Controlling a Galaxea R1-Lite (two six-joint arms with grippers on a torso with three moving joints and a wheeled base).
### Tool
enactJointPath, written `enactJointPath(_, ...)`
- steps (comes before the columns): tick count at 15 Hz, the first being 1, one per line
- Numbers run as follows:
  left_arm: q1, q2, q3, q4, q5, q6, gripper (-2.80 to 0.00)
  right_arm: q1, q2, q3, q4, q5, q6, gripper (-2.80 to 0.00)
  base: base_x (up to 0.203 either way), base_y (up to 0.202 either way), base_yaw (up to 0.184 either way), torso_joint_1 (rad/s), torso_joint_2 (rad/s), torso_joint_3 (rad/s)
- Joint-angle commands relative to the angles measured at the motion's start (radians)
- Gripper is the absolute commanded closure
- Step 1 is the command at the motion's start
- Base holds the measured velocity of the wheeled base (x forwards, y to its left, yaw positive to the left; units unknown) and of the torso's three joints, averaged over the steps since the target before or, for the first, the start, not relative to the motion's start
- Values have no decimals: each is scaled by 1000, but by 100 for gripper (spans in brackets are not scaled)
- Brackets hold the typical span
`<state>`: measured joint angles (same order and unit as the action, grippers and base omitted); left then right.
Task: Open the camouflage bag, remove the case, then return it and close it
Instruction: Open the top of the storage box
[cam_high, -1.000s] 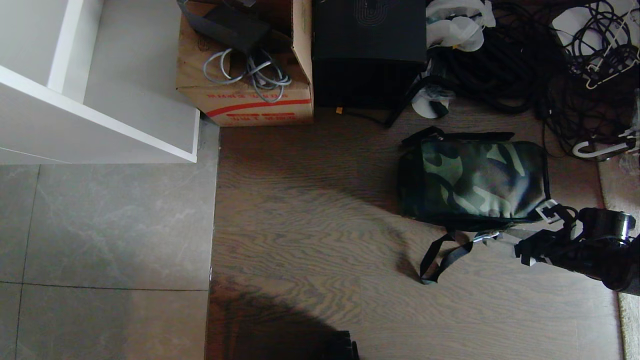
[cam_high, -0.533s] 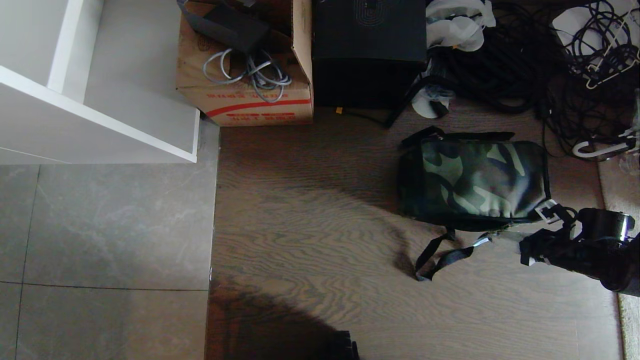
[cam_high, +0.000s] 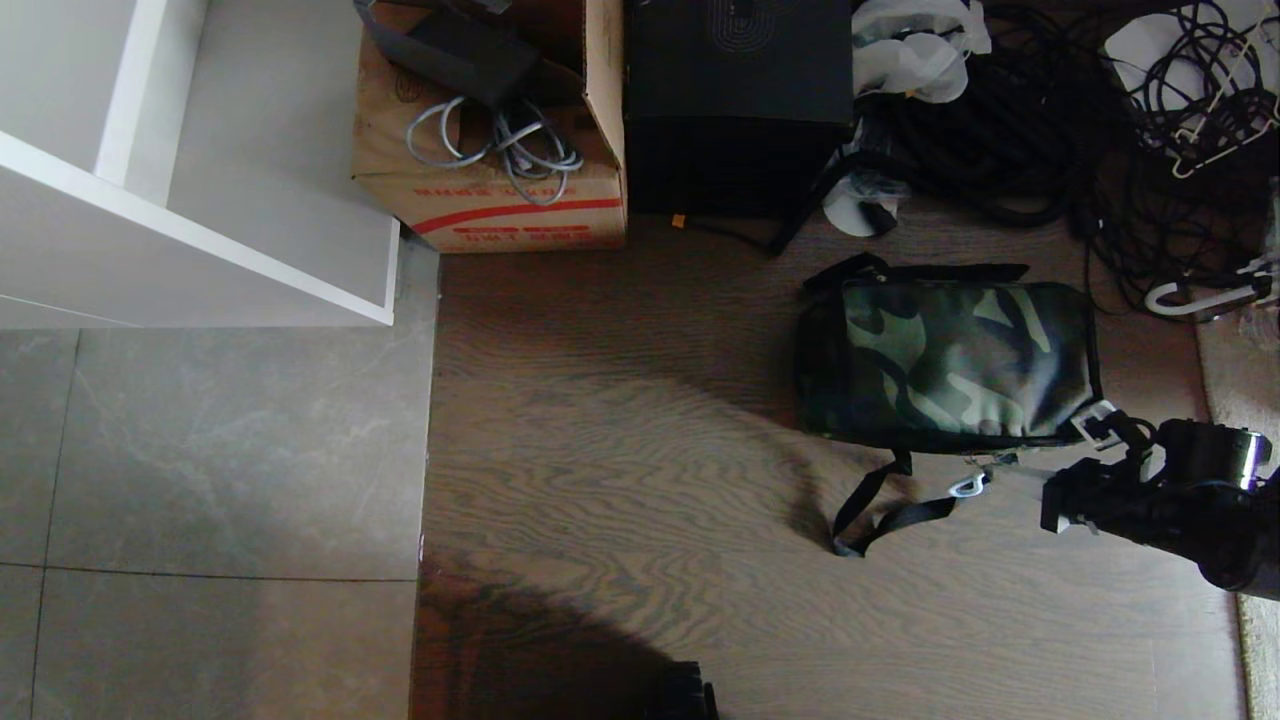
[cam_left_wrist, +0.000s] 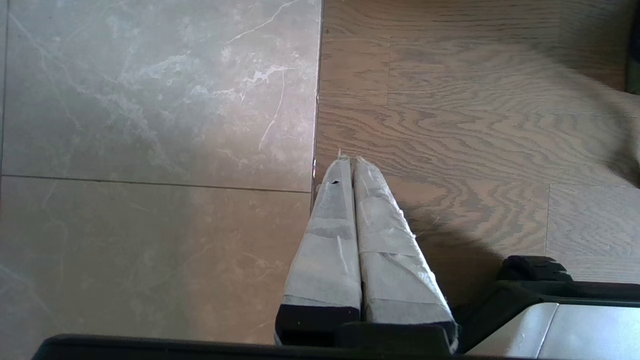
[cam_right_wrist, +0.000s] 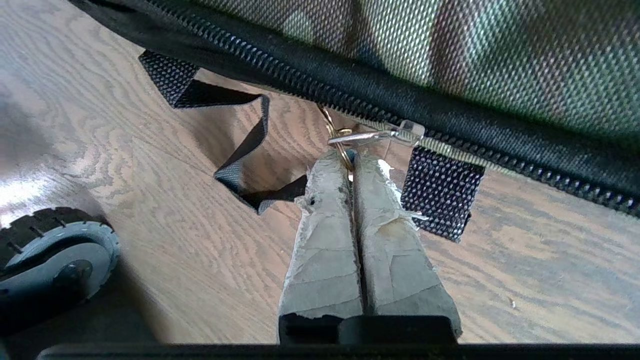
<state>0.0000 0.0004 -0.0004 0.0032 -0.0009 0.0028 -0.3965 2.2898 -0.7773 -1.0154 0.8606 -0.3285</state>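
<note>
Opening step in hand: soft green camouflage bag (cam_high: 950, 360) lying zipped on wooden floor (cam_high: 620, 480) at 3 o'clock; right gripper (cam_right_wrist: 352, 162) fingers clamped on gold zipper ring (cam_right_wrist: 340, 145); steady pull along zipper judged next; left gripper (cam_left_wrist: 350, 162) parked, fingers together

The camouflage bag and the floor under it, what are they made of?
The camouflage bag looks like woven cloth, probably nylon: its matt weave shows a fine grid. The floor under it looks like wood or wood-look boards, with wavy grain and plank seams.

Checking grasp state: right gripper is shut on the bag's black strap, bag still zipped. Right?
Not the strap. The right wrist view shows the right gripper shut on the zipper pull ring of the camouflage bag; the black strap hangs beside it. The zipper is closed.
</note>
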Motion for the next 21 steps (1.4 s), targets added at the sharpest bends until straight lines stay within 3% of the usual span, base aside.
enactJointPath(1,0,1,0,0,1,0,0,-12,-29,17,0,5,-2,0,0,0,0,0,0,0)
enactJointPath(6,0,1,0,0,1,0,0,-36,-64,18,97,17,-12,0,0,0,0,0,0,0)
enactJointPath(9,0,1,0,0,-1,0,0,-56,-116,-10,270,29,-39,0,0,0,0,0,0,0)
enactJointPath(21,0,1,0,0,-1,0,0,-140,-138,-139,497,49,-84,0,0,0,0,0,0,0)
